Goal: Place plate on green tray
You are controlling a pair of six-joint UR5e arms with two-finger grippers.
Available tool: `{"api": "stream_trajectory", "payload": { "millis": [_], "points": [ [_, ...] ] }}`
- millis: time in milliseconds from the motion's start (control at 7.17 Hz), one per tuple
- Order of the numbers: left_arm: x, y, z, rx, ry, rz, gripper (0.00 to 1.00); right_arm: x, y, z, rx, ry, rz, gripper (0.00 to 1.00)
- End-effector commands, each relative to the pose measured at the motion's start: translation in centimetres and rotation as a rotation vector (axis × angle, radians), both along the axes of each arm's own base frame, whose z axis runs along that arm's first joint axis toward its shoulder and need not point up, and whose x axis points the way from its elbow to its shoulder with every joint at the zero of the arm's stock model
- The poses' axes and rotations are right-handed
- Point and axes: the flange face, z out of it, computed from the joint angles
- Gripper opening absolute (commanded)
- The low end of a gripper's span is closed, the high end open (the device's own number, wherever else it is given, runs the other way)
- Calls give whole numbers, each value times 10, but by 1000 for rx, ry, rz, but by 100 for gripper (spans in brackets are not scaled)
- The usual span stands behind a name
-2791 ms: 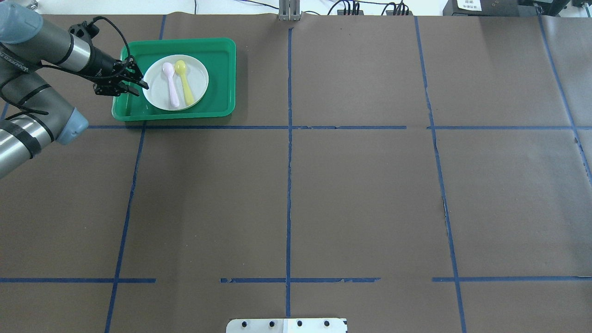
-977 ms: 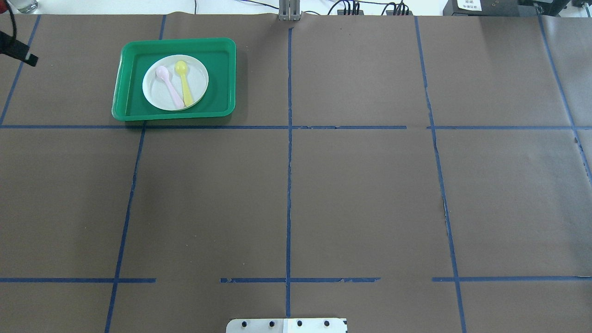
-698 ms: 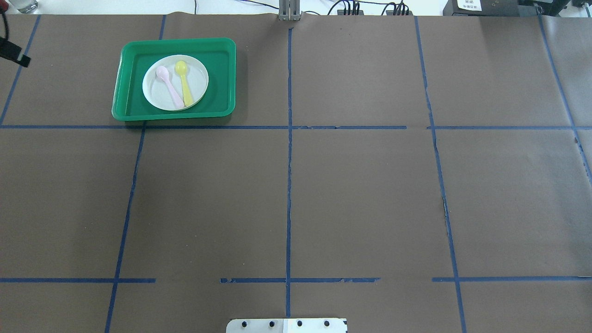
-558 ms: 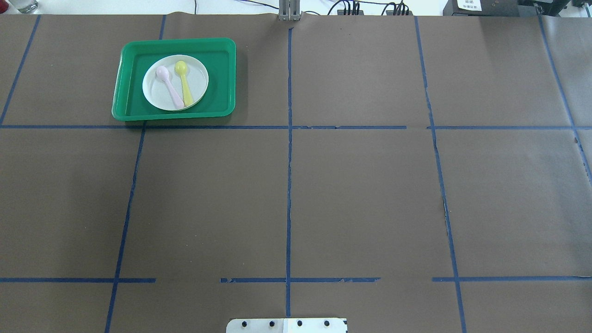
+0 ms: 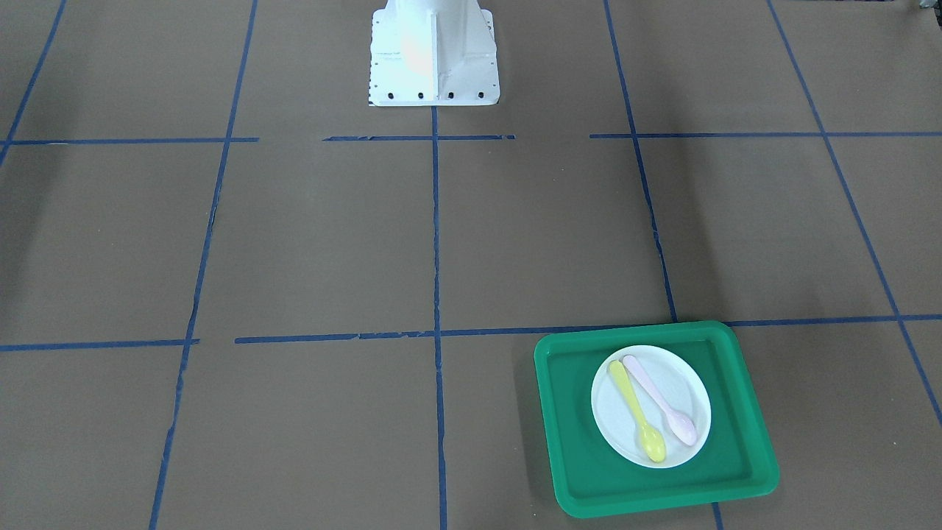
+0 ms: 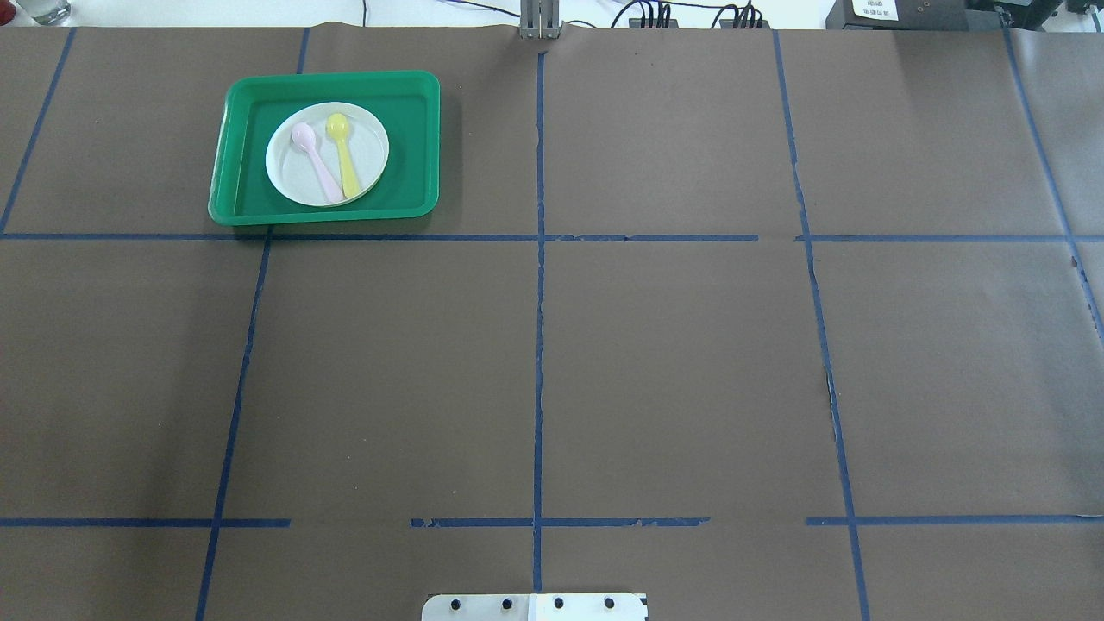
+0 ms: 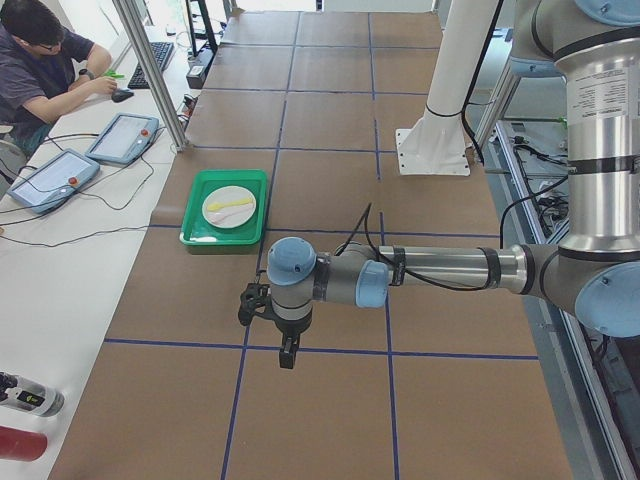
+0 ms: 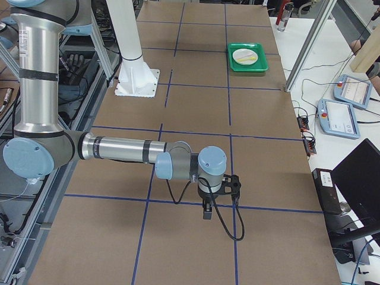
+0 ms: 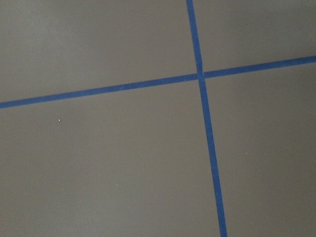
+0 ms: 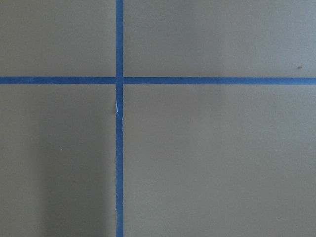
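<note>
The white plate lies flat inside the green tray at the table's far left, with a pink spoon and a yellow spoon on it. The front-facing view shows the plate on the tray too. My left gripper shows only in the exterior left view, high over bare table, well away from the tray. My right gripper shows only in the exterior right view, far from the tray. I cannot tell whether either gripper is open or shut.
Brown paper with a blue tape grid covers the table. The white robot base stands at the near middle edge. An operator sits at a side table with tablets. Both wrist views show only paper and tape.
My left gripper was at the plate's left rim on the tray. It has pulled away to the left, out of the overhead view. The pink spoon shifted slightly on the plate.
</note>
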Motion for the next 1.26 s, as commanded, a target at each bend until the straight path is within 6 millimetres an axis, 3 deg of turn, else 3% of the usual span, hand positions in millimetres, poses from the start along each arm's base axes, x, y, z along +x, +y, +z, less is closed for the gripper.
{"api": "stream_trajectory", "payload": {
  "millis": [0,419,1116],
  "points": [
    [-14,3,-6,-62,1,-32,100,0,0,0,-1,0,0,100],
    [-10,2,-21,-60,59,-25,100,0,0,0,-1,0,0,100],
    [-7,2,-22,-56,99,-22,100,0,0,0,-1,0,0,100]
  ]
}}
